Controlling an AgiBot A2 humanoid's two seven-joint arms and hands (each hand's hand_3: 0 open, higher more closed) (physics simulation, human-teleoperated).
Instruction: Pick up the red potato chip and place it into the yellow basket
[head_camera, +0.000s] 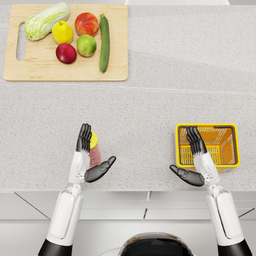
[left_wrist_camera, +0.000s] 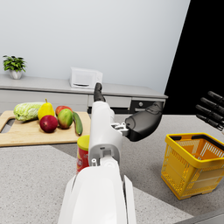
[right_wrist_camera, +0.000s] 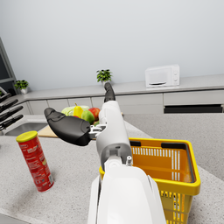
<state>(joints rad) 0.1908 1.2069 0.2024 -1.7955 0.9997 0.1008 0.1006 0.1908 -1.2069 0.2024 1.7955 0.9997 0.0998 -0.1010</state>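
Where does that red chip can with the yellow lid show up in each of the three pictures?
Head view: red chip can beside the left robot hand.
Left wrist view: partly hidden behind the forearm.
Right wrist view: standing alone, lower left.
Shared landmark: yellow basket.

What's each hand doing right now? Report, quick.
Left hand: open, holding nothing, beside the red chip can.
Right hand: open, empty, over the yellow basket.

Print on red chip can (right_wrist_camera: 36, 162) too blurred to read
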